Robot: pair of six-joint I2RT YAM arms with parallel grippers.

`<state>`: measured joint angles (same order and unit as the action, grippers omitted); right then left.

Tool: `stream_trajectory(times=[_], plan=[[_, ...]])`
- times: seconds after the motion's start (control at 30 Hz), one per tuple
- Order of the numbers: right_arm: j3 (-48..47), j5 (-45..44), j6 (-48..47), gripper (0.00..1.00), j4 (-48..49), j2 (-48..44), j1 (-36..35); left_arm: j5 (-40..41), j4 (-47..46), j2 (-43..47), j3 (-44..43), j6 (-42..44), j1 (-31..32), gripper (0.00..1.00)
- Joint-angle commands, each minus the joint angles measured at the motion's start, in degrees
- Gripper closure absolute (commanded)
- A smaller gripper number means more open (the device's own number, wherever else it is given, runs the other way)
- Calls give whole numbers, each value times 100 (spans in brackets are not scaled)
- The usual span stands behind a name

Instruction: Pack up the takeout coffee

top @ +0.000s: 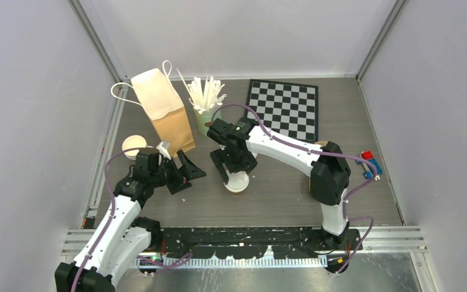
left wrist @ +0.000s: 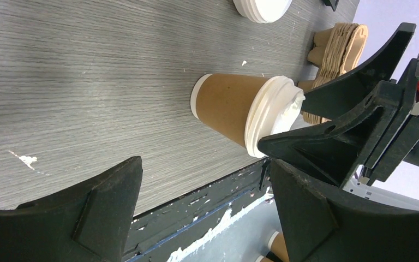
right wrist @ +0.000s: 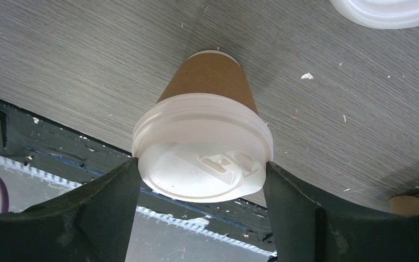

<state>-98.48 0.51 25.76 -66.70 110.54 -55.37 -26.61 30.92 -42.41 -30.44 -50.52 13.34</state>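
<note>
One takeout coffee cup [top: 237, 182], tan paper with a white lid, stands upright on the table in front of the arms. My right gripper [top: 237, 175] comes down over it. In the right wrist view both fingertips are at the rim of the lid [right wrist: 199, 158] on either side, and my right gripper [right wrist: 200, 164] is opening. The left wrist view shows the same cup [left wrist: 229, 109] ahead. My left gripper [left wrist: 204, 169] hangs open to the cup's left with nothing in it [top: 184, 175]. A stack of spare white lids stands at the left by the bag.
A brown and white paper bag [top: 164, 112] stands at the back left. Beside it is a green can of white sticks [top: 205, 103], and a checkerboard [top: 283, 108] lies at the back. Spare white lids [left wrist: 262, 6] and a brown pulp tray [left wrist: 341, 46] lie beyond the cup.
</note>
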Motion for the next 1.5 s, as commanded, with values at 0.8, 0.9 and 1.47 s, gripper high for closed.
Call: stream_trajectory(times=[0.8, 0.9, 1.47], plan=[[-323, -130, -131, 10, 116, -293, 45, -229, -404, 27, 81, 36, -42, 12], [-252, 84, -90, 13, 120, -474, 46, -417, -571, -120, 82, 49, -42, 13], [1875, 410, 176, 25, 1980, -2136, 888, -604, -2033, -921, 290, -382, 647, 13]])
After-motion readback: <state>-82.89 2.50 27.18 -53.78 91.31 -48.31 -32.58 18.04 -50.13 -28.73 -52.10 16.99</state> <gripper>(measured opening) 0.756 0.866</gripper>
